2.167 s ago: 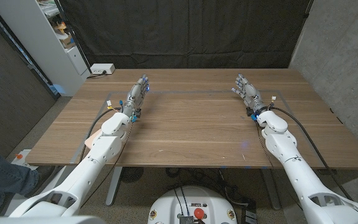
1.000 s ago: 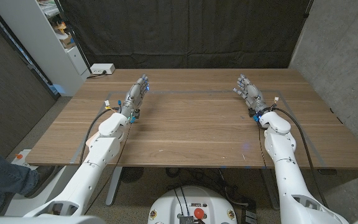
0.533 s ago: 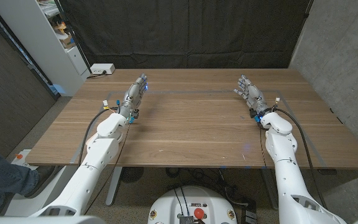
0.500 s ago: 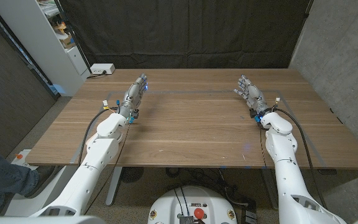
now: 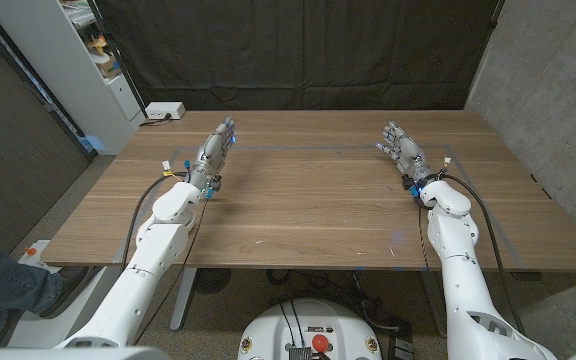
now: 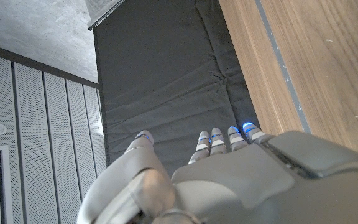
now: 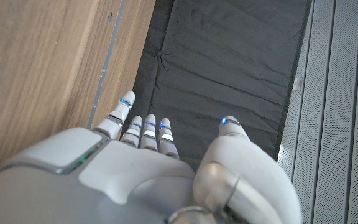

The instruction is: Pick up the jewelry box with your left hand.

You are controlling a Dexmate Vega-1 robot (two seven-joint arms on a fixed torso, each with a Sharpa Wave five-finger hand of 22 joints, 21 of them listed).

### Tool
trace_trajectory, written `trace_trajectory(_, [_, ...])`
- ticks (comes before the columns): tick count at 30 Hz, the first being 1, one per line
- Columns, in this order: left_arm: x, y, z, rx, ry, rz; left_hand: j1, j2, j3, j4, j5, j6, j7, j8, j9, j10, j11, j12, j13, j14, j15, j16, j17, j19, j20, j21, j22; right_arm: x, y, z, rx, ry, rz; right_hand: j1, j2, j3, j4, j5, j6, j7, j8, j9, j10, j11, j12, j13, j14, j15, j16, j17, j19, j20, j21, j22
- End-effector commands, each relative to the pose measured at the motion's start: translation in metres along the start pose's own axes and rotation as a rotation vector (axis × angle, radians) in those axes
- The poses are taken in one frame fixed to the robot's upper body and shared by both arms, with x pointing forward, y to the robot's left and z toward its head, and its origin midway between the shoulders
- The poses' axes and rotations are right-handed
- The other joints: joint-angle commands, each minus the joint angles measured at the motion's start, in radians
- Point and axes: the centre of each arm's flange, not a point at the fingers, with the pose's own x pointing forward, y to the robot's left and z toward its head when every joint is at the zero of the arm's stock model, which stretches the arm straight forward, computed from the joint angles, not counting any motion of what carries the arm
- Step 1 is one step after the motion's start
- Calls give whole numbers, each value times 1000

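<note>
Near edge of tabletop: bare wood, nothing standing on it as far as head view shows. No jewelry box to be found on the wood in head view or either wrist view, so its whereabouts can't be told from here.

Left robot hand on L side, mid-depth, fingers stretched out toward far edge and apart, holding nothing. Appears to stand on its edge rather than palm down, though not certain. Left wrist view: same hand, fingers straight, tips lit blue, pointing at the black curtain past the wood.

Right robot hand mirrors it on R side, fingers spread, nothing in it. Right wrist view: hand extended the same way, thumb off to one side.

Thin pale line marks run across the wood betw. the two hands. Farther back: white box w/ cable on tabletop at the far L corner, shelving beyond, curtain across the back.

Judgement: step in hand is waiting/locating, pre-reach. To do it well: keep L hand unclenched w/ fingers parted, hold off any reach until the box is seen. Once it shows, approach from the side w/ thumb opposed to fingers, bracket the body of the box, not the lid, and close evenly before lifting straight up. R hand should stay parked, well apart from L's path.
</note>
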Motion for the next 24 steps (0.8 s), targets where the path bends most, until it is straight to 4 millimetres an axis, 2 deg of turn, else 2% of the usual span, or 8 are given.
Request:
trace_trajectory(1, [-9,3,8,23,-23,3,9,6,3,-7,-1,5,2,5,5,4,0,5,3,7,0,4,4,-3,5,-5,2,-3,-1,0,2,-1,-3,-1,5,-2,-5,9,4,-3,7,0,3,2,-5,0,-1,9,5,-1,3,3,-5,5])
trace_trajectory(24, [-25,11,17,57,-42,16,11,7,3,-12,-3,18,1,8,4,17,-4,8,3,21,0,8,4,5,7,-11,3,-4,2,-2,-1,4,6,-4,6,-4,-5,10,4,-4,8,-6,6,2,-13,-3,-1,10,5,-9,7,4,-16,5])
